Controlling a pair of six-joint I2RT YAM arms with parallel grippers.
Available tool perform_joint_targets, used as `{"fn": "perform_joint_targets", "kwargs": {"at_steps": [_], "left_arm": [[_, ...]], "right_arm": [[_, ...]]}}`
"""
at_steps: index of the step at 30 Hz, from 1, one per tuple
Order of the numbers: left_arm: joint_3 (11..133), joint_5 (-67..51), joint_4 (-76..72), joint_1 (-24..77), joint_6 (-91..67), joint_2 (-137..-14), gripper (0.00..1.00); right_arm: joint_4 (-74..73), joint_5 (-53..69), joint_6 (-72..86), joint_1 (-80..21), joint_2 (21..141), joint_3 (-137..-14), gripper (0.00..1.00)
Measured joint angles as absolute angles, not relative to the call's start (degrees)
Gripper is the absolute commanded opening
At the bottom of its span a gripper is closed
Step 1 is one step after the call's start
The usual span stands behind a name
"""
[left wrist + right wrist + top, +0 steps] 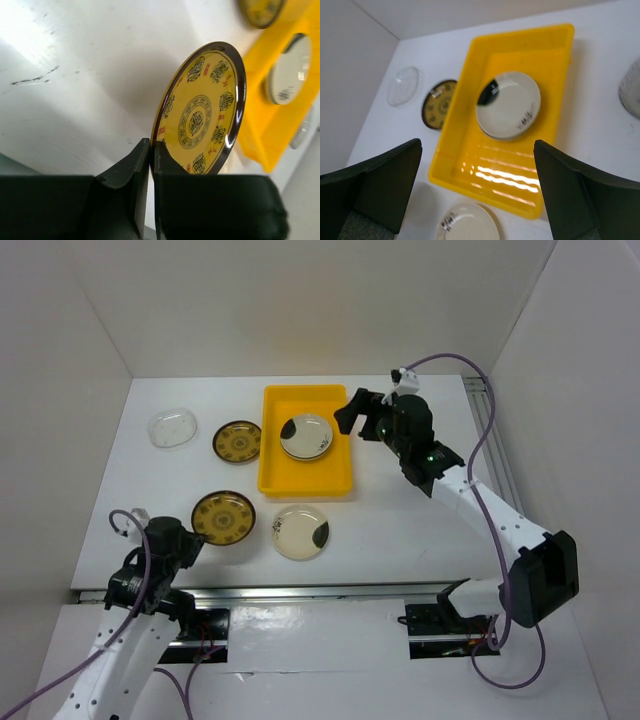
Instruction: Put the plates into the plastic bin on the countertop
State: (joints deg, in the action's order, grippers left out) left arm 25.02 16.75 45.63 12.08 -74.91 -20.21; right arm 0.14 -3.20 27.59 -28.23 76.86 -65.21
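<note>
Since my left gripper (151,148) is pinched narrow on the rim of the nearer gold-brown plate (200,115), toward the countertop's (400,530) front-left corner, the plastic bin (305,485) lies ahead and to my right, its long axis running toward the back edge. Two cream plates sit inside. My right gripper (352,412), spread wide and empty, hovers at the bin's far-right rim.

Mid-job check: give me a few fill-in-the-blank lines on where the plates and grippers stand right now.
1. The yellow bin holds ___ cream plates.
2. The left gripper pinches the rim of a ___ patterned plate.
3. The right gripper hangs open over the yellow ___.
Missing words: two; gold-brown; bin.
</note>
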Motion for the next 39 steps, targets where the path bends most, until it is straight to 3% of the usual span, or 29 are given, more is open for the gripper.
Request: {"fn": "perform_joint_targets", "kwargs": {"at_steps": [10,26,39], "left_arm": [[40.84,14.22,42.96,12.08,-63.94,-25.63,0.0],[56.88,-4.21,8.64,12.53,-47.24,-78.46,0.0],[75.64,-5.93,-0.75,14.72,-42.52,-103.18,0.0]], "right_arm": [[-8.19,-5.08,30.06,-28.23,61.84,-42.96,1.0],[-9.56,4.93,39.75,-34.63,40.34,-21.67,0.99],[-6.79,3.14,42.11,-42.98,43.55,-15.18,0.97]]}}
